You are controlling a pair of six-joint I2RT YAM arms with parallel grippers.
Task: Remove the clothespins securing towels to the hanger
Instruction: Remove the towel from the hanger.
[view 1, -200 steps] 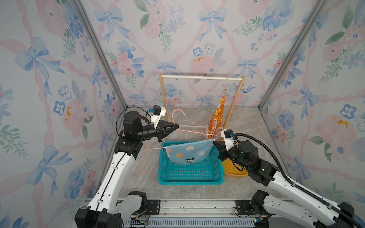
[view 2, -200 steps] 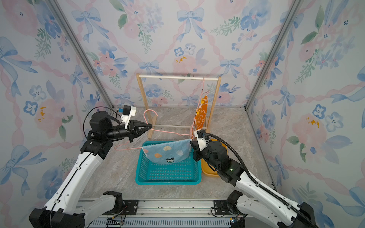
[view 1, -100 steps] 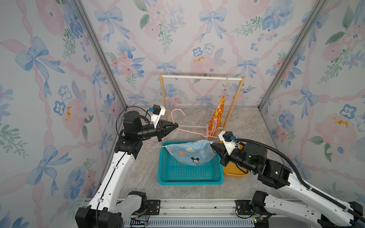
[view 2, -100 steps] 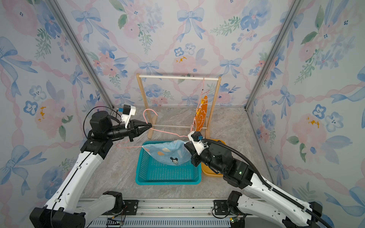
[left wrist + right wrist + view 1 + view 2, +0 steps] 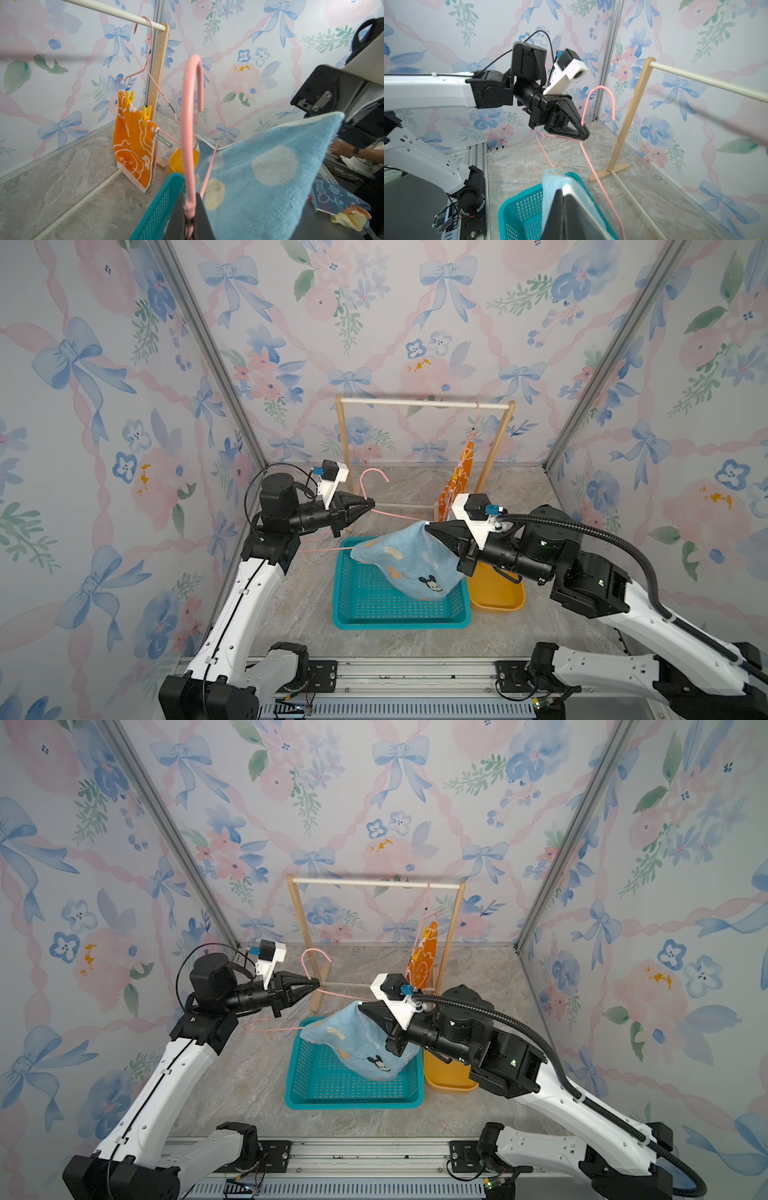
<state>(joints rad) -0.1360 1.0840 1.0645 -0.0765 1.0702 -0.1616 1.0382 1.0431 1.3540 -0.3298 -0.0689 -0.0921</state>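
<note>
My left gripper is shut on the neck of a pink wire hanger, held above the table left of the basket. My right gripper is shut on a corner of the light blue towel. It holds that corner up, and the cloth drapes down over the basket. The towel's far end stays by the hanger's lower wire. The orange towel hangs from a second pink hanger on the wooden rack. Two yellow clothespins pin the orange towel's top edge.
A teal mesh basket sits mid-table under the blue towel. A yellow-orange tub stands right of it, under my right arm. The rack's foot and cross rod lie behind the basket. Patterned walls close in three sides.
My right gripper has risen and moved left, pulling the blue towel's right corner up. The cloth now hangs bunched instead of spread along the hanger. The left arm has stayed put.
</note>
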